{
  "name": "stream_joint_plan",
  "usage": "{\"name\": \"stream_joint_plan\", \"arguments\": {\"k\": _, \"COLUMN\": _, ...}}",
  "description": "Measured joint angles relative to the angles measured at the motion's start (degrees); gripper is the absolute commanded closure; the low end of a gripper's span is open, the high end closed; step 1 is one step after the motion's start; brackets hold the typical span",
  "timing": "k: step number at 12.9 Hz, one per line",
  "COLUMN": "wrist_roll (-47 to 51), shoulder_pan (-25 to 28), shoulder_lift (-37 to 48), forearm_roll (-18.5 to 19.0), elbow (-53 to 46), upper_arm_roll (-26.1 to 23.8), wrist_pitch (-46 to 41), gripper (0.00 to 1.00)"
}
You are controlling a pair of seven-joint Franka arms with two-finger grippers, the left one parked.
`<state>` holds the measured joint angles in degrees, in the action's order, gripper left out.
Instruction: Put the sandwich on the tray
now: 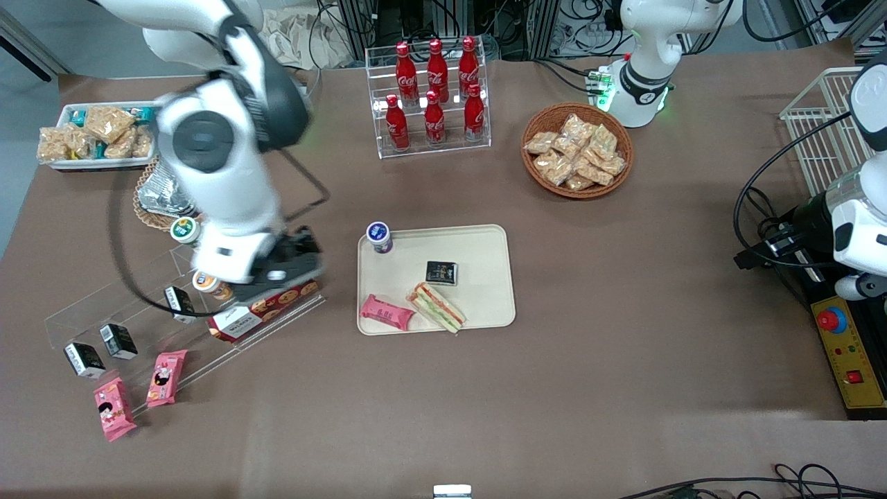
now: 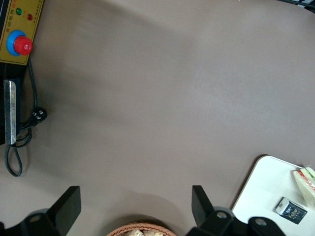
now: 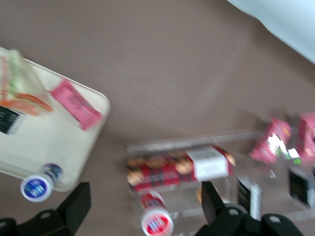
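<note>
The brown table [image 1: 624, 312] carries everything here. On it is the cream tray [image 1: 485, 249], lying near its middle. On the tray, at the edge nearest the front camera, rests the sandwich [image 1: 436, 307], its red, green and yellow filling showing along one side; it is apart from the gripper. Just beside it, toward the working arm's end, a pink snack packet [image 1: 387, 312] lies just inside the tray's rim. A small black packet [image 1: 441, 273] sits on the tray just farther from the camera than the sandwich, and a blue-capped bottle [image 1: 379, 237] stands at the tray's corner.

Well apart from the tray, toward the working arm's end of the table, the gripper [image 1: 287, 270] hangs above a clear acrylic rack [image 1: 138, 305], over a red biscuit box [image 1: 260, 312] lying there. Its two fingers [image 3: 74, 206] stand wide apart with nothing between them.
</note>
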<state>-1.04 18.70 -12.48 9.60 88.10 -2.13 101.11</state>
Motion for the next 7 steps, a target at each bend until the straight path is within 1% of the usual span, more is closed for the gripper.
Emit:
{"name": "stream_joint_plan", "arguments": {"k": 2, "wrist_roll": -0.30, "shoulder_pan": -6.31, "shoulder_lift": 2.03, "forearm_roll": -0.55, "elbow": 0.19, "upper_arm_roll": 0.08, "wrist_pitch": -2.01, "gripper": 0.00}}
{"name": "stream_joint_plan", "arguments": {"k": 3, "wrist_roll": -0.27, "shoulder_pan": -9.58, "shoulder_lift": 2.40, "forearm_roll": -2.28, "elbow": 0.33, "upper_arm_roll": 0.13, "wrist_pitch": -2.82, "gripper": 0.00}}
{"name": "stream_joint_plan", "arguments": {"k": 5, "wrist_roll": -0.35, "shoulder_pan": -16.43, "shoulder_lift": 2.39, "forearm_roll": -7.59, "elbow": 0.75, "upper_arm_roll": 0.14, "wrist_pitch": -3.70, "gripper": 0.00}}
{"name": "stream_joint_plan", "arguments": {"k": 6, "wrist_roll": -0.61, "shoulder_pan": -19.40, "shoulder_lift": 2.25, "forearm_roll": -9.55, "elbow": 0.94, "upper_arm_roll": 0.15, "wrist_pitch": -3.75, "gripper": 0.00}}
{"name": "stream_joint_plan", "arguments": {"k": 7, "wrist_roll": -0.74, "shoulder_pan": -21.39, "shoulder_lift": 2.08, "forearm_roll": -10.66, "elbow": 1.14, "upper_arm_roll": 0.15, "wrist_pitch": -3.75, "gripper": 0.00}}
